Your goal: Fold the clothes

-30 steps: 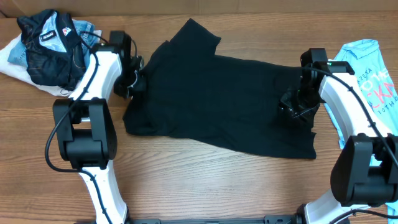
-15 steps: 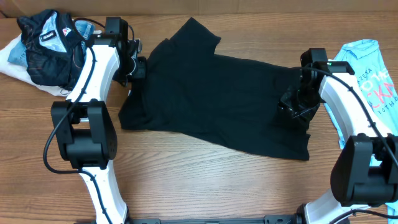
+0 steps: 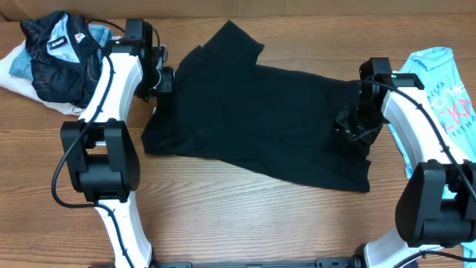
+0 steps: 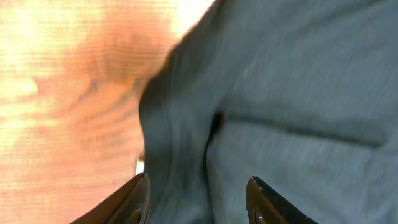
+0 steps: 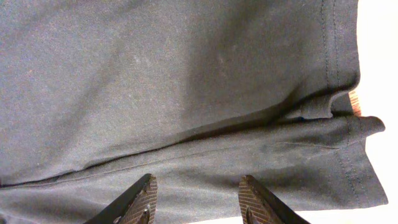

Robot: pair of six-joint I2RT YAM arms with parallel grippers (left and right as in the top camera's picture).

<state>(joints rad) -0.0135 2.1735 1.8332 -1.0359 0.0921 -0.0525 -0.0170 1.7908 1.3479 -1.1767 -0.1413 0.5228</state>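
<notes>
Loosely spread on the table (image 3: pixel 245 223), the black T-shirt (image 3: pixel 253 119) lay between both arms. The left gripper (image 4: pixel 199 202) sat at the shirt's left edge, jaws parted, with cloth beneath them but not pinched. The right gripper (image 5: pixel 198 199) stood over the hemmed right end, jaws likewise apart, holding nothing. The left wrist view was blurred, so whether the fingertips touched fabric could not be told.

Overhead looks down at a slant on much of the worktop (image 3: pixel 245 216). Each wrist view looks closely past its claw, left claw (image 4: pixel 198 202) and right claw (image 5: pixel 198 202), onto the shirt (image 3: pixel 260 119), shared with overhead.
</notes>
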